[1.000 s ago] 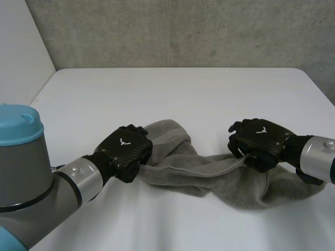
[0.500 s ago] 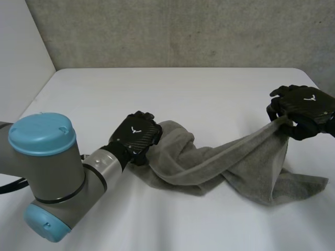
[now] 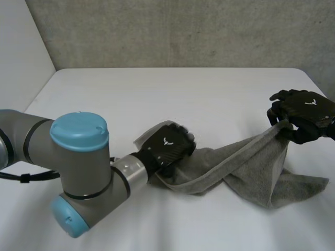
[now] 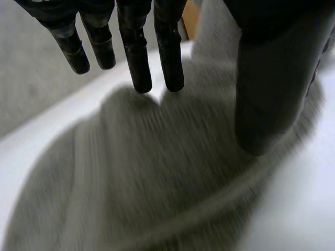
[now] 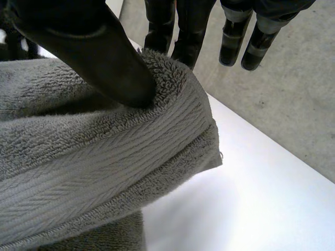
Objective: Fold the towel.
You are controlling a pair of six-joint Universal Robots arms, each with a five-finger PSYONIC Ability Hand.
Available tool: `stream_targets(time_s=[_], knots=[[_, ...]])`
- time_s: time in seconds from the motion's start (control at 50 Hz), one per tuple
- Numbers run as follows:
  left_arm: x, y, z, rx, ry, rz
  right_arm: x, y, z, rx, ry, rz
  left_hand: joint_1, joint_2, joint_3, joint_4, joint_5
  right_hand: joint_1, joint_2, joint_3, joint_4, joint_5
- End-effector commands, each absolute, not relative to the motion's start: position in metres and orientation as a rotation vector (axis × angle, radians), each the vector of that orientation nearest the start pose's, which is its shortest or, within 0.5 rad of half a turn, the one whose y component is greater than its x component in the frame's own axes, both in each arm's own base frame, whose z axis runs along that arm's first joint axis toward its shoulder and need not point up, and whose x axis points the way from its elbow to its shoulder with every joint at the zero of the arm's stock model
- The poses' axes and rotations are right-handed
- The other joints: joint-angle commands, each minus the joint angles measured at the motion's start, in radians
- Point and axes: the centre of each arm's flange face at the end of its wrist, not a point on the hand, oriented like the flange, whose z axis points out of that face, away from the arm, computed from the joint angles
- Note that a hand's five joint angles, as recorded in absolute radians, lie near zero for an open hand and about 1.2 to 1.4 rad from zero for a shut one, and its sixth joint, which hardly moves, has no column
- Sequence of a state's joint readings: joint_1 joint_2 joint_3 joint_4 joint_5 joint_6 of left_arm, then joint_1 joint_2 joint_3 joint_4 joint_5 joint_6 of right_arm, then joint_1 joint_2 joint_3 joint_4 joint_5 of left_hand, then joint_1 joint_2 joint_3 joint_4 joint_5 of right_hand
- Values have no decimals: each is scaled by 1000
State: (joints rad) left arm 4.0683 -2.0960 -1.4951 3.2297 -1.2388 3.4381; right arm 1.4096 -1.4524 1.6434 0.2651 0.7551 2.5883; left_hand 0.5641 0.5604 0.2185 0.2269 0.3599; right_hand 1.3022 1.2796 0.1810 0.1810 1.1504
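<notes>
A grey towel (image 3: 235, 162) lies crumpled across the white table (image 3: 172, 94), stretched in a rope-like band from the middle up to the right. My right hand (image 3: 302, 114) holds its raised end above the table's right side. In the right wrist view the thumb (image 5: 89, 47) pinches a thick folded edge of the towel (image 5: 94, 157) against the fingers. My left hand (image 3: 167, 146) rests over the towel's left end. In the left wrist view its fingers (image 4: 138, 57) and thumb are straight above the towel (image 4: 157, 183), gripping nothing.
The left arm (image 3: 78, 172) with its light-blue cap reaches across the front left of the table. A loose heap of towel (image 3: 298, 185) lies at the front right near the table edge. A grey wall (image 3: 183, 31) stands behind the table.
My left hand has let go and slid right along the towel, its fingers straightening. My right hand has lifted the towel's end up and to the right, pulling the cloth taut.
</notes>
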Motion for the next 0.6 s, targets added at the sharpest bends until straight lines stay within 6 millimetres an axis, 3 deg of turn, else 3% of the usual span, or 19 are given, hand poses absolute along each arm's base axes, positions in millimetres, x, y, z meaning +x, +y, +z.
stream_targets(time_s=[0.02, 0.12, 0.28, 0.44, 0.6], knots=[[-324, -189, 144, 1598, 2671, -1784, 146, -296, 247, -941, 2099, -1668, -22, -18, -44, -52, 8, 94, 117, -6, -6, 71], [-326, -172, 163, 1486, 2705, -1905, 144, -313, 238, -782, 2074, -1670, -22, -18, -44, -52, 8, 94, 117, -6, -6, 71], [-325, -161, 182, 1239, 2747, -1993, 155, -319, 226, -754, 2063, -1626, -19, -15, -44, -52, 11, 94, 117, -6, -6, 71], [-314, -152, 161, 1141, 2784, -1873, 155, -322, 227, -747, 2081, -1651, 69, 73, -44, -52, 99, 94, 117, -6, -6, 71], [-313, -141, 156, 1141, 2822, -1838, 154, -323, 223, -747, 2092, -1637, 128, 132, -44, -52, 157, 94, 117, -6, -6, 71]])
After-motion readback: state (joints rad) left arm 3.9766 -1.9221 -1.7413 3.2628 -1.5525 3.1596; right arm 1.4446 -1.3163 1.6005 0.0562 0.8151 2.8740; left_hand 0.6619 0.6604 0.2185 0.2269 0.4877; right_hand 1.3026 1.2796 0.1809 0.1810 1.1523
